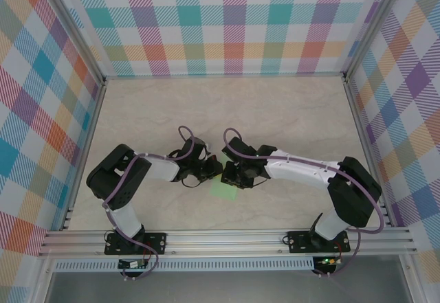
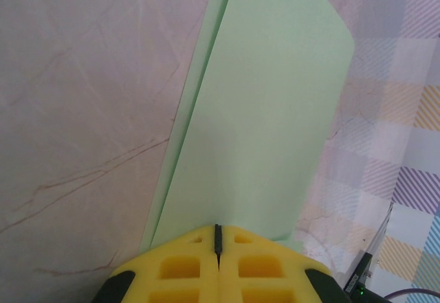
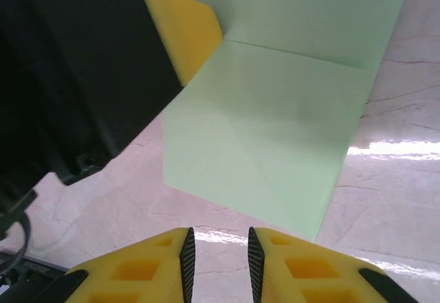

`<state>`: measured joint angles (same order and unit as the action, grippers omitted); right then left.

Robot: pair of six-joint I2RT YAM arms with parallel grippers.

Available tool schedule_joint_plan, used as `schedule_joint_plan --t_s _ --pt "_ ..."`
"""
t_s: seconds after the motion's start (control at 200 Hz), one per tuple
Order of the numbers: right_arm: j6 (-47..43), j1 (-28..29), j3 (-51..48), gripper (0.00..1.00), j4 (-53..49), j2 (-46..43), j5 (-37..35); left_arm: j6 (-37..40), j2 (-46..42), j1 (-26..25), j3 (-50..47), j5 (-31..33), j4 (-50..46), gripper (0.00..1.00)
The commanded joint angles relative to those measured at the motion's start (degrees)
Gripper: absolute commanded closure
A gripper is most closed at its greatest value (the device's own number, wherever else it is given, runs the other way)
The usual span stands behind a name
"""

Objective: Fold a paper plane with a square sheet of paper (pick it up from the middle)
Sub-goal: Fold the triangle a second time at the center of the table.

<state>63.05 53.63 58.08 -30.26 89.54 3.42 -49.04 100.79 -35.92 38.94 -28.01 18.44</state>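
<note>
The square sheet of paper (image 2: 261,110) is pale green and folded, with creases showing across it (image 3: 275,131). My left gripper (image 2: 218,238) is shut on its left side, and the sheet stretches away from the yellow fingers with a second layer showing behind. From above, the paper (image 1: 223,192) lies low between the two arms at the table's middle front, with the left gripper (image 1: 213,173) at its upper left. My right gripper (image 3: 217,255) is open just short of the sheet's lower edge, with only bare table between its pads. The left gripper's yellow finger (image 3: 185,31) is at the sheet's left side.
The tabletop (image 1: 275,110) is pale marble. Plaid walls (image 1: 234,21) close it on three sides, and an aluminium rail (image 1: 227,238) runs along the near edge. The two grippers are close together, the right gripper (image 1: 232,176) almost touching the left.
</note>
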Motion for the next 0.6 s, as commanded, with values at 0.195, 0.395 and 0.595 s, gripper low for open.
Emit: schedule_joint_plan --t_s 0.195,0.395,0.595 --pt "-2.57 -0.52 5.0 0.7 -4.37 1.82 2.99 -0.22 6.61 -0.55 -1.32 3.01 -5.87 1.0" --pt "-3.47 -0.97 5.93 0.68 -4.84 2.83 3.43 0.2 5.82 -0.55 -1.77 3.18 -6.09 1.0" --pt "-0.7 -2.36 -1.48 0.59 -0.87 -1.07 0.26 0.46 5.28 -0.55 -0.87 2.92 -6.56 1.0"
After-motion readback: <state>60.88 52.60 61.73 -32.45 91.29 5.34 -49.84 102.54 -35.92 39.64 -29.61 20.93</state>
